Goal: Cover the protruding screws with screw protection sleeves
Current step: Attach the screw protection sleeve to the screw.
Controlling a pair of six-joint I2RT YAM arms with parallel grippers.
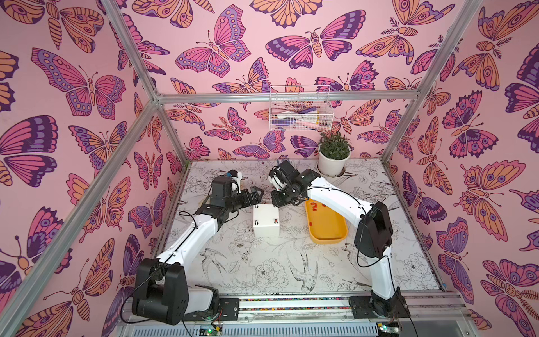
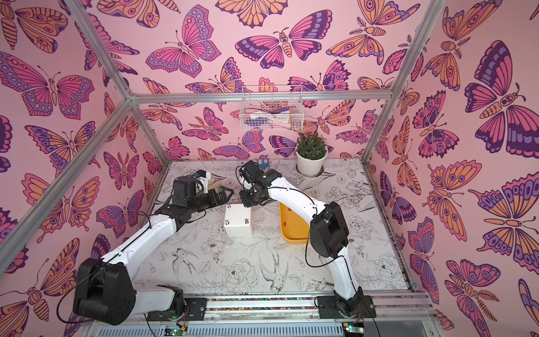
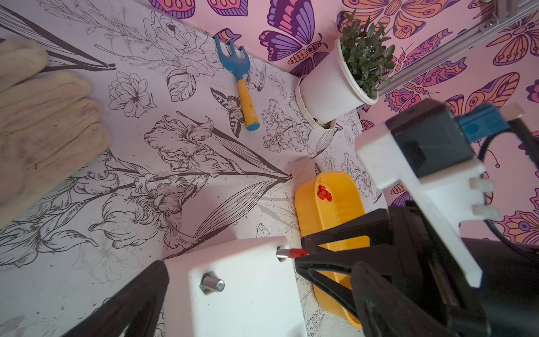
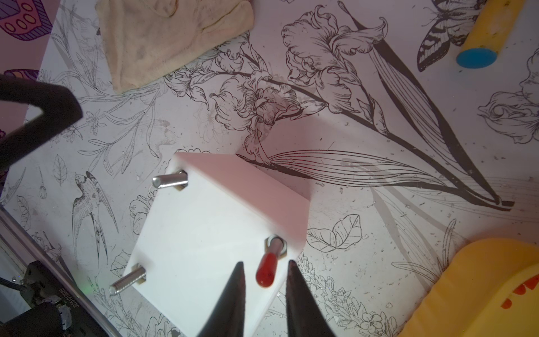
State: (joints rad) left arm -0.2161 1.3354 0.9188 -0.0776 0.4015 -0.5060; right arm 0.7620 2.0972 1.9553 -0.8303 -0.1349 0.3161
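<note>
We see the floral desk (image 1: 291,262) w/ a white box (image 1: 266,224) mid-desk and a yellow tray (image 1: 326,227) just right of it. The left tool (image 1: 258,194) hangs by the box's far-left edge, jaws wide apart, empty. The right tool (image 4: 266,263) is over the far-right corner, jaws apart either side of a red sleeve (image 4: 266,274) on that screw (image 4: 274,246). The spare sleeves (image 3: 324,193) lie in the tray's far end.
</note>
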